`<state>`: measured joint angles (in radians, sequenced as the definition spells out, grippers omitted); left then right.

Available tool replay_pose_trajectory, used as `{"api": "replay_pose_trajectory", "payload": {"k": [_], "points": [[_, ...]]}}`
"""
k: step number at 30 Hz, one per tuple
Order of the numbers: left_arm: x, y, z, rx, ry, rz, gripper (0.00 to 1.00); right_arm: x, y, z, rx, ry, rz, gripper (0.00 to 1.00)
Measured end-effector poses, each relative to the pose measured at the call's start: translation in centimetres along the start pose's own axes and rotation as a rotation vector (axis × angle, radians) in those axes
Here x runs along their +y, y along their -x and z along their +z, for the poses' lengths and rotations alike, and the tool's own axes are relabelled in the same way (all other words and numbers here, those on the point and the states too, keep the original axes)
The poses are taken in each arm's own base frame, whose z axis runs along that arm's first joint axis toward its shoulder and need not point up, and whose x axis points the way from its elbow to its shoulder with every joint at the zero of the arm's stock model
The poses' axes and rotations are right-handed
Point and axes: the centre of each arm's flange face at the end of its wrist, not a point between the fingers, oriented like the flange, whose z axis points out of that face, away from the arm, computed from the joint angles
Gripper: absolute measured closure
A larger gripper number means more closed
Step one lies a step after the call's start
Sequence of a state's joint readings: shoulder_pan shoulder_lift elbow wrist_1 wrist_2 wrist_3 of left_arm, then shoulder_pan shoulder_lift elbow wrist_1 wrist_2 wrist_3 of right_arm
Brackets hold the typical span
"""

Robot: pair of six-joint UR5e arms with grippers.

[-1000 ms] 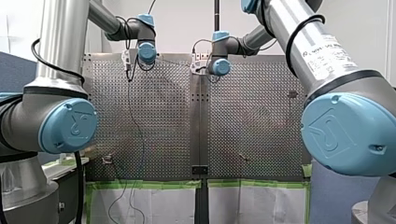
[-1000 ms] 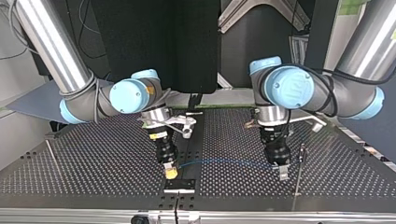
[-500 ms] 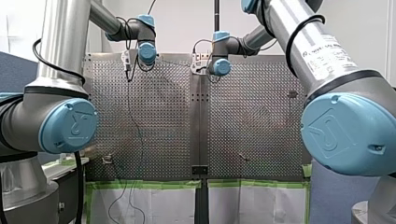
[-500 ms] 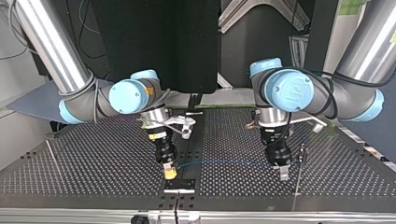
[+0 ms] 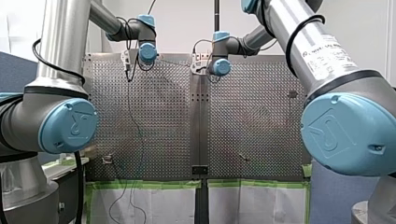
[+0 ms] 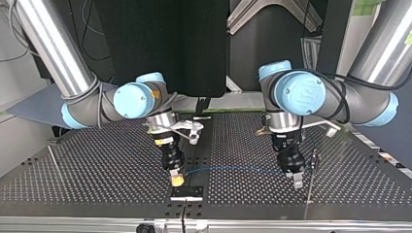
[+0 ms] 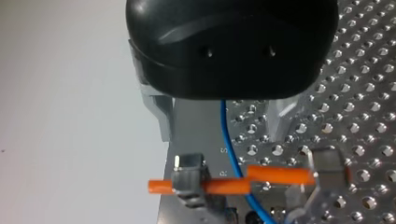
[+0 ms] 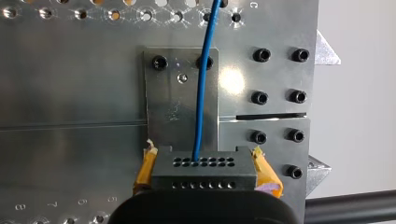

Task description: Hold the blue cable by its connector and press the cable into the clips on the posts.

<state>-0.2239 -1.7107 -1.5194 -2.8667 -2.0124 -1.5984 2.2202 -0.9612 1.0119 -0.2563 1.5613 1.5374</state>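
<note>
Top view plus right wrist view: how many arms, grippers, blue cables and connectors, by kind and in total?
Arms: 2, my right arm and my left arm
Grippers: 2, my right gripper and my left gripper
Blue cable: 1
Black connector: 1
Total: 6

In the left wrist view, the orange pads of my left gripper (image 7: 223, 135) covered only a little of the blue cable (image 7: 228, 140) behind its fingers (image 7: 163, 119), which were blurred. In the right wrist view, the yellow pads (image 8: 268, 171) of my right gripper (image 8: 205, 168) showed at both ends of the connector. In the front view, upper middle, the wrist joints (image 5: 148, 52) hid both grippers, and I couldn't make out the cable there.
</note>
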Motion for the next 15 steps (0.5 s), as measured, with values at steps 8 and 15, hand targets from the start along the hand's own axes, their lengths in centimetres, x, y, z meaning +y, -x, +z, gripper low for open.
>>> {"api": "replay_pose_trajectory", "payload": {"k": [8, 15], "points": [[-0.13, -0.19, -0.29, 0.004, 0.007, 0.01, 1.0, 0.06, 0.0, 0.01, 0.0, 0.001, 0.001, 1.0], [-0.81, -0.28, -0.52, 0.008, -0.042, 0.011, 1.0, 0.16, 0.0, 0.03, 0.0, 0.001, 0.001, 1.0]]}}
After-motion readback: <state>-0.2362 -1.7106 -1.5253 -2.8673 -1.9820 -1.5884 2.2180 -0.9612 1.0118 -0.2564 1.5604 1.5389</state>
